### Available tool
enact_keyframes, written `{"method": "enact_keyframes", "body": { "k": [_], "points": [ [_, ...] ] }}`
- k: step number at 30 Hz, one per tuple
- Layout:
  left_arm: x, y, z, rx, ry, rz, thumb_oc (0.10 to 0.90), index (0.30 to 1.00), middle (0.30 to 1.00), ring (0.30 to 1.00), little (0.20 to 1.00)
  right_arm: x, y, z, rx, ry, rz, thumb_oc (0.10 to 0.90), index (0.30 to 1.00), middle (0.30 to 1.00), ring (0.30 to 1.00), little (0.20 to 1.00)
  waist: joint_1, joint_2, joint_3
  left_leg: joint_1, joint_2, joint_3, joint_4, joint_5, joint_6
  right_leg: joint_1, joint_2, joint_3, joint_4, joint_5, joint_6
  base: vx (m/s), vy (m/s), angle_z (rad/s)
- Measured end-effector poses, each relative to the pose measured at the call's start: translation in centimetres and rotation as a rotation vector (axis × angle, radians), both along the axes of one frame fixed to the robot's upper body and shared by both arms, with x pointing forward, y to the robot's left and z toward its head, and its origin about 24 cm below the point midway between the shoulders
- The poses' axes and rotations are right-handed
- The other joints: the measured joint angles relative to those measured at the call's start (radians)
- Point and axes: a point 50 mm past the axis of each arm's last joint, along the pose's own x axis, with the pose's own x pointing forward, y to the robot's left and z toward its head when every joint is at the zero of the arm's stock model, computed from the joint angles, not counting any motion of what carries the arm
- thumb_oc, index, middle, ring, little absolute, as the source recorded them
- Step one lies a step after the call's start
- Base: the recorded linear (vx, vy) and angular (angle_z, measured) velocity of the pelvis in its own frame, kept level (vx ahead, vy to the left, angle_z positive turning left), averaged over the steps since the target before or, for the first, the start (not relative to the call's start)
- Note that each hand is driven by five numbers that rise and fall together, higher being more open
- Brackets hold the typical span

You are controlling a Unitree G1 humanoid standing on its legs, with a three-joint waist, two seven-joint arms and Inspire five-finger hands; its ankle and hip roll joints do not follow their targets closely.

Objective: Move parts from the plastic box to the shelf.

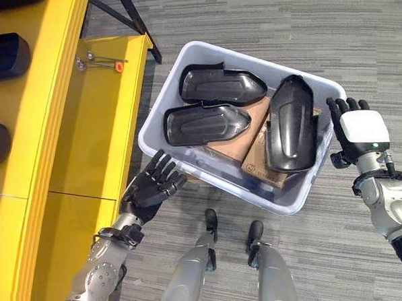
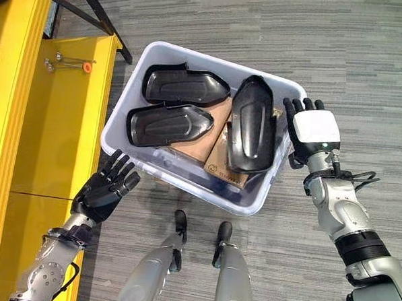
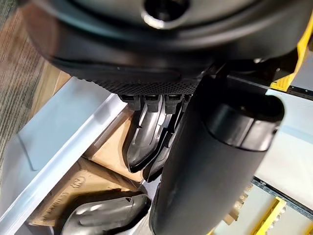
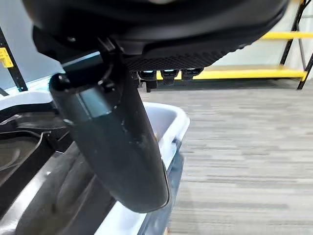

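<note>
A pale plastic box stands on the grey floor and holds three black moulded parts over brown cardboard. One part lies at the back, another in front of it, and a third lies lengthwise on the right side. My left hand is open, fingers spread, just outside the box's near left corner. My right hand is open beside the box's right wall, palm down, apart from the parts. The yellow shelf stands to the left.
Black parts rest on the upper yellow shelf level at far left. A small metal piece with an orange tip lies on the lower shelf board. A black shelf brace crosses behind the box. Grey floor stretches to the right.
</note>
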Motion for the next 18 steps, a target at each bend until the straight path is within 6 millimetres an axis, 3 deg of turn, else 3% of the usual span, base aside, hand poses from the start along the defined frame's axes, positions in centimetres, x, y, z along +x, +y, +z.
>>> {"method": "enact_keyframes", "body": {
  "k": [9, 14, 18],
  "points": [
    [-0.1, -0.7, -0.3, -0.035, 0.013, 0.014, 0.9, 1.0, 1.0, 1.0, 1.0, -0.3, 1.0, -0.6, 0.189, -0.07, 0.03, 0.9, 1.0, 1.0, 1.0, 1.0, -0.005, 0.008, 0.001, 0.024, 0.0, 0.004, -0.015, 0.002, 0.0, 0.018, 0.001, 0.004, -0.006, 0.0, 0.0, 0.02, 0.046, -0.01],
    [-0.2, -0.5, -0.4, -0.038, 0.027, 0.032, 0.9, 1.0, 1.0, 1.0, 1.0, -2.1, 3.0, 1.9, 0.296, -0.28, 0.137, 0.9, 1.0, 1.0, 1.0, 1.0, -0.027, 0.017, 0.001, 0.031, -0.002, 0.006, -0.021, 0.002, 0.001, 0.024, 0.001, 0.005, -0.011, 0.0, 0.001, 0.02, 0.05, 0.0],
    [-0.3, -0.6, -0.1, -0.041, 0.014, 0.03, 0.9, 1.0, 1.0, 1.0, 1.0, -3.9, 3.1, 3.3, 0.314, -0.364, 0.169, 0.9, 1.0, 1.0, 1.0, 1.0, -0.052, 0.017, 0.0, 0.042, -0.003, 0.01, -0.027, -0.001, 0.001, 0.034, 0.002, 0.011, -0.017, -0.002, 0.003, 0.03, 0.067, -0.04]
  ]
}}
